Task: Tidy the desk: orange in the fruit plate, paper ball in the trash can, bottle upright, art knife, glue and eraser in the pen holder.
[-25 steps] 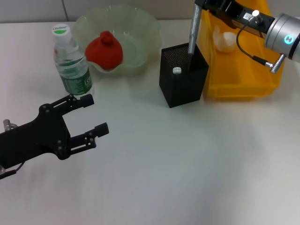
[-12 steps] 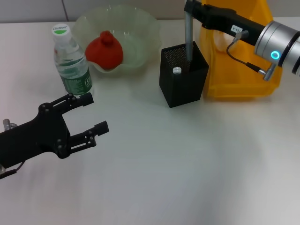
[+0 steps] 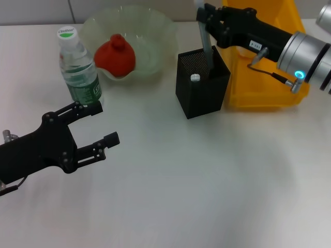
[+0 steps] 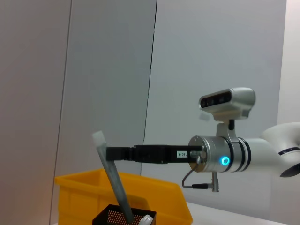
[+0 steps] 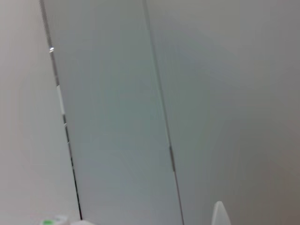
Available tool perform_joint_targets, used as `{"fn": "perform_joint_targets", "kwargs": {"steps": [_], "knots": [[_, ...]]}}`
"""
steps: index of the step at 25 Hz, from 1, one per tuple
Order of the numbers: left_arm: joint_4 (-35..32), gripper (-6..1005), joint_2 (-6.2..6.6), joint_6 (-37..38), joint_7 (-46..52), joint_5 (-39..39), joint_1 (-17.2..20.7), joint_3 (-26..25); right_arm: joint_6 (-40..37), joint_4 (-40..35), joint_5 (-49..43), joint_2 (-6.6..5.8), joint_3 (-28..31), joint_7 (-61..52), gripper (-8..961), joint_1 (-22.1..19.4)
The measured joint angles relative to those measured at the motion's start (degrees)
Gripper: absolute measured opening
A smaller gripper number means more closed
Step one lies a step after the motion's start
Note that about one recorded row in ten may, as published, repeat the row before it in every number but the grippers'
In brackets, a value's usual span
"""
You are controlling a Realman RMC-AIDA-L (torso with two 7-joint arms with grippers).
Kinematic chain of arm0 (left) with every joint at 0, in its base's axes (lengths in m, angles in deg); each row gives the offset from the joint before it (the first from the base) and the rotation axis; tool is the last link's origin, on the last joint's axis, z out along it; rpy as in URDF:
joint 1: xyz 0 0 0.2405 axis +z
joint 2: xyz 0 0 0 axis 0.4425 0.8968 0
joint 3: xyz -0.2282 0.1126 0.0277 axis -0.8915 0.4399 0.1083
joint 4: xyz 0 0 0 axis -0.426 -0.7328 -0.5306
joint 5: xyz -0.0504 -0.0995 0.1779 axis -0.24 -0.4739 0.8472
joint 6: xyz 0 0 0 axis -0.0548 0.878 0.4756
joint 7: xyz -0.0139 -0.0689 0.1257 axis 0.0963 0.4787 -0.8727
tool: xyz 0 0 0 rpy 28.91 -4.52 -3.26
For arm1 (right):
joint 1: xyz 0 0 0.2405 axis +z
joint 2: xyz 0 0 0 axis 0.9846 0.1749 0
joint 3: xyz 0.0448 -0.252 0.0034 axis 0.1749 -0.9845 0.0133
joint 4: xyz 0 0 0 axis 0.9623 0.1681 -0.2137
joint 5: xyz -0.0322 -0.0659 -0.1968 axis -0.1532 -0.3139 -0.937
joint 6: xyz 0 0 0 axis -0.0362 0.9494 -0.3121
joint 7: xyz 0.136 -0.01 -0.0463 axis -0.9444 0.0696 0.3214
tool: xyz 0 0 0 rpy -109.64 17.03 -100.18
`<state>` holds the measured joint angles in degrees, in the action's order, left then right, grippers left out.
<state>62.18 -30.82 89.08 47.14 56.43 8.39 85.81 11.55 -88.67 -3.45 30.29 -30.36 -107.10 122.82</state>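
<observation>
Grey metal art knife [image 3: 205,40] now leans left in my black mesh pen holder [image 3: 202,82]; right gripper [image 3: 206,15] has slid left, apparently clamping its top. Left gripper [image 3: 101,124] idles, spread wide. Left wrist view shows the tilt side-on.

The art knife [image 3: 205,44] vanishes into the pen holder [image 3: 201,90] — lower end hidden (tip too).

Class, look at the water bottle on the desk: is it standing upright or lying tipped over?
Upright. In the head view the water bottle stands on its base, green-and-white cap on top, beside the fruit plate.
</observation>
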Motion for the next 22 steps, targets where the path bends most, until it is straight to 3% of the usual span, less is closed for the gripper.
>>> {"fn": "perform_joint_targets", "kwargs": {"steps": [8, 22], "knots": [[0.00, 784, -0.07, 0.01, 0.00, 0.00, -0.28, -0.30, -0.87, 2.85, 0.25, 0.09, -0.71, 11.37, 237, -0.01], [0.04, 784, 0.10, 0.01, 0.16, 0.00, -0.70, -0.57, -1.09, 2.97, 0.25, 0.09, -0.63, 11.64, 266, -0.06]]}}
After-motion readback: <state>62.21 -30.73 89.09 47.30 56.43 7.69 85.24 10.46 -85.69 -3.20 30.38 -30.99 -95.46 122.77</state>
